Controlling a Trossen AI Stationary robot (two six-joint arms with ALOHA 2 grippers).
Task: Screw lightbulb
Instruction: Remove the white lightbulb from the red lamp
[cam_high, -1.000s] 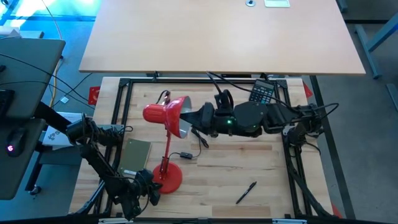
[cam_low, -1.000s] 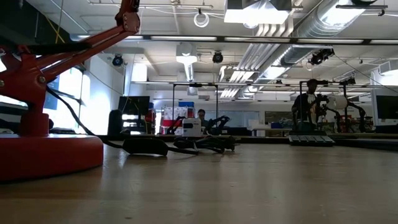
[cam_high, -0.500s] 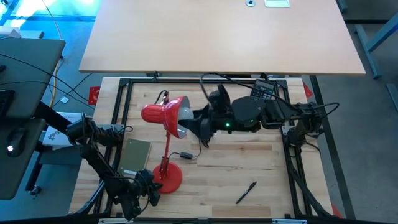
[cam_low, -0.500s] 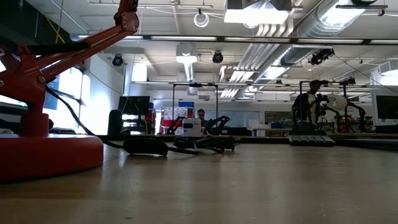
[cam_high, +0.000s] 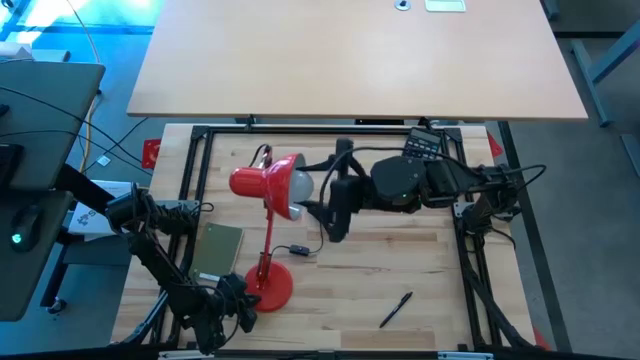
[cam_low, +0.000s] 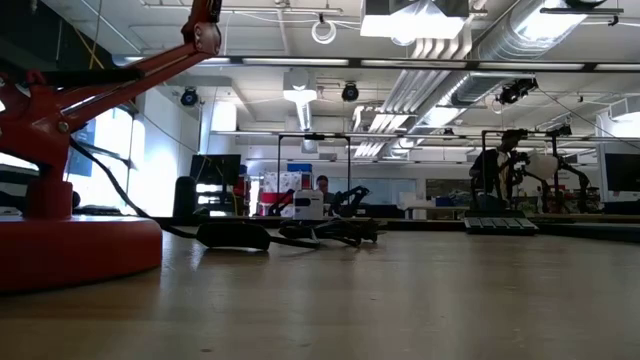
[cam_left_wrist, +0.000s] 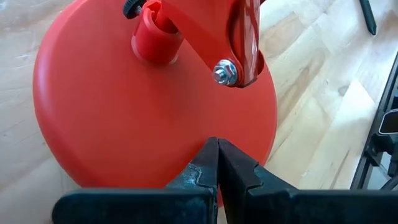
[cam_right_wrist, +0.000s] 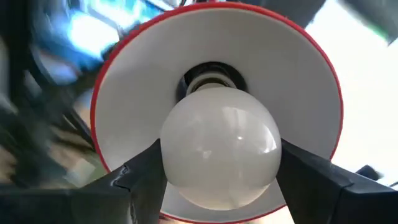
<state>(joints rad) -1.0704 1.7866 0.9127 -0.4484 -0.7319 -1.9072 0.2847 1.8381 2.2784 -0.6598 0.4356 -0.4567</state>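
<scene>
The bulb (cam_right_wrist: 219, 147) sits in the lamp (cam_high: 268, 183) shade's socket, grasped on both sides by the right claw (cam_right_wrist: 221, 180). The left claw (cam_left_wrist: 217, 171) is clenched, pressing the lamp's base. Turn in line with the socket, squeezing gently, so the threads catch without tipping the lamp.

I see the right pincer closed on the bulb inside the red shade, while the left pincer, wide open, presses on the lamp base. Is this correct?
Not quite: the left pincer is shut, not wide open; the left wrist view shows its fingers together on the lamp base. The rest holds: the right wrist view shows the right pincer closed on the bulb inside the red shade.
</scene>
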